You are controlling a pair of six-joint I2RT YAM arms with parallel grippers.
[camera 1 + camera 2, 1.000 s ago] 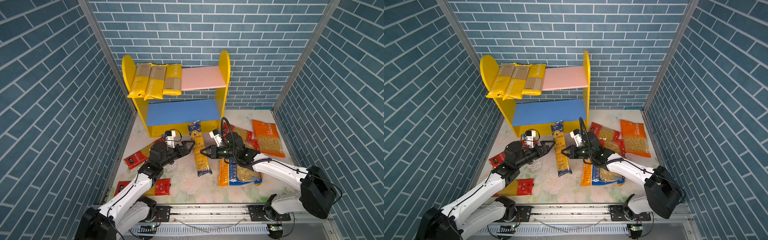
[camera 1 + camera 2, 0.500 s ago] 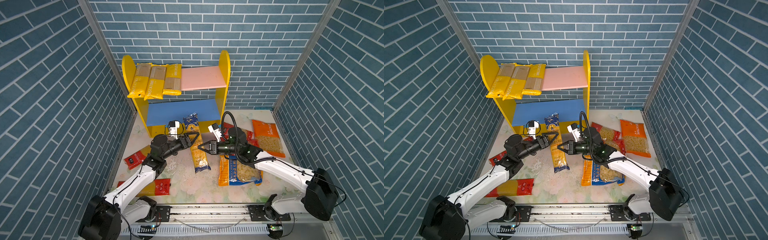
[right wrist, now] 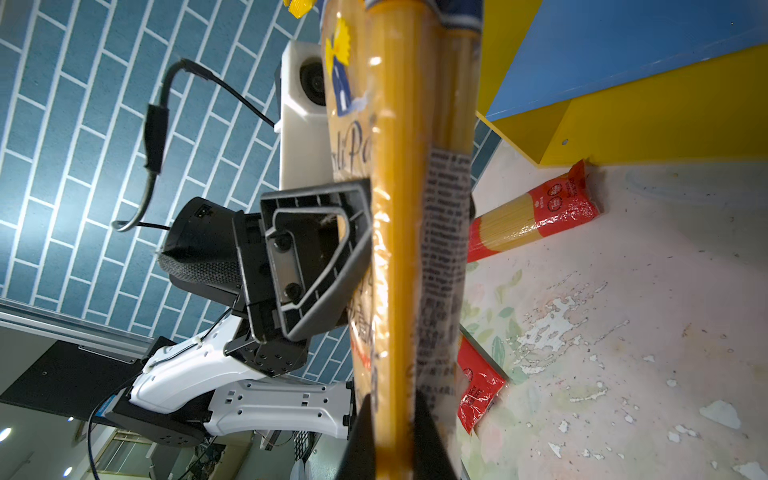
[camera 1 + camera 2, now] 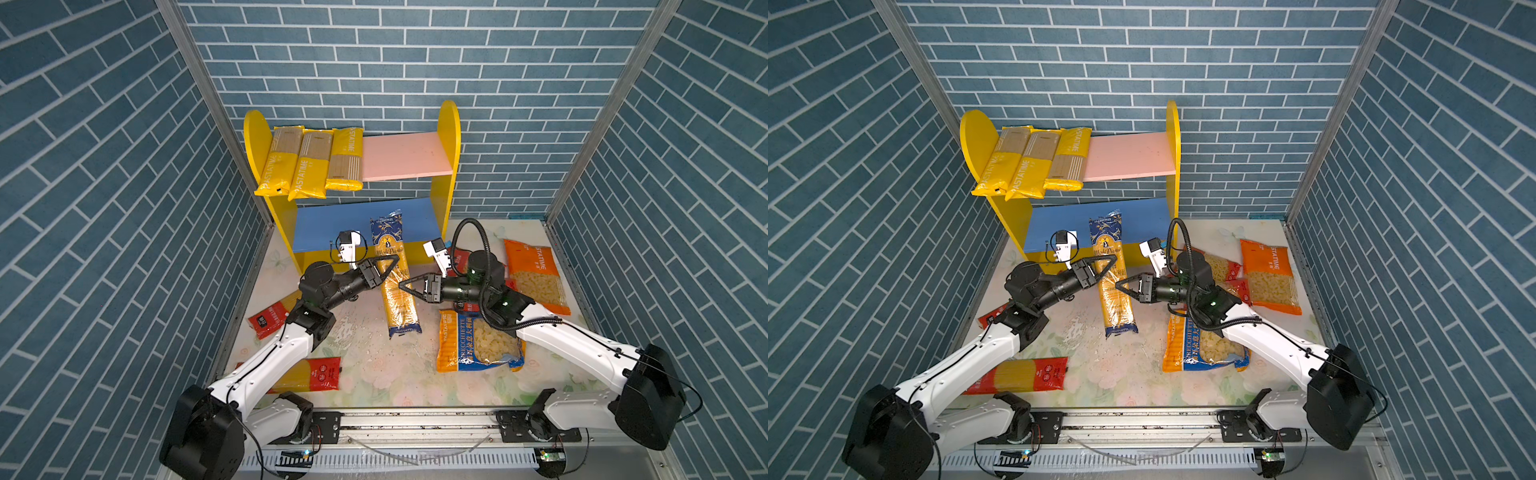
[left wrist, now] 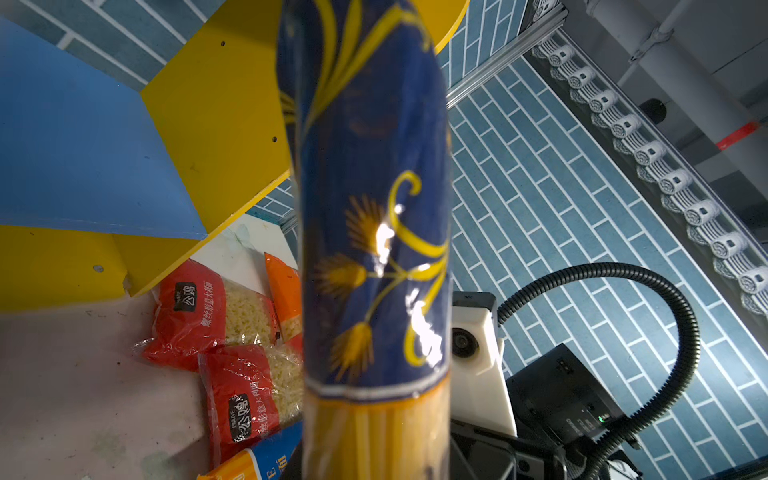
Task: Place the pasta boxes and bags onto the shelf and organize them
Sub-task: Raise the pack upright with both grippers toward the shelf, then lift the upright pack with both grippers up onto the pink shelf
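Observation:
The dark blue spaghetti pack [image 4: 399,307] [image 4: 1115,303] hangs off the table, its dark end [image 5: 374,208] raised in front of the shelf's blue lower board [image 4: 332,224]. My right gripper [image 4: 405,286] [image 3: 392,436] is shut on the pack's right edge. My left gripper [image 4: 390,268] [image 4: 1109,266] is closing on the same pack from the left, a little nearer the shelf; one of its fingers [image 3: 316,257] presses the wrapper. The shelf [image 4: 451,137] has yellow side panels, and three yellow PASTATIME packs [image 4: 309,164] lie on the left of its pink upper board [image 4: 407,158].
On the table lie a red spaghetti pack [image 4: 311,374] at the front left, another red pack [image 4: 270,320] under my left arm, a blue-orange bag [image 4: 478,340], an orange bag [image 4: 536,274] at the right, and red short-pasta bags [image 5: 199,311] behind my right arm.
The right gripper has carried the dark blue pack up and toward the shelf. The left gripper followed it and went from wide open to partly open, still closing on the pack.

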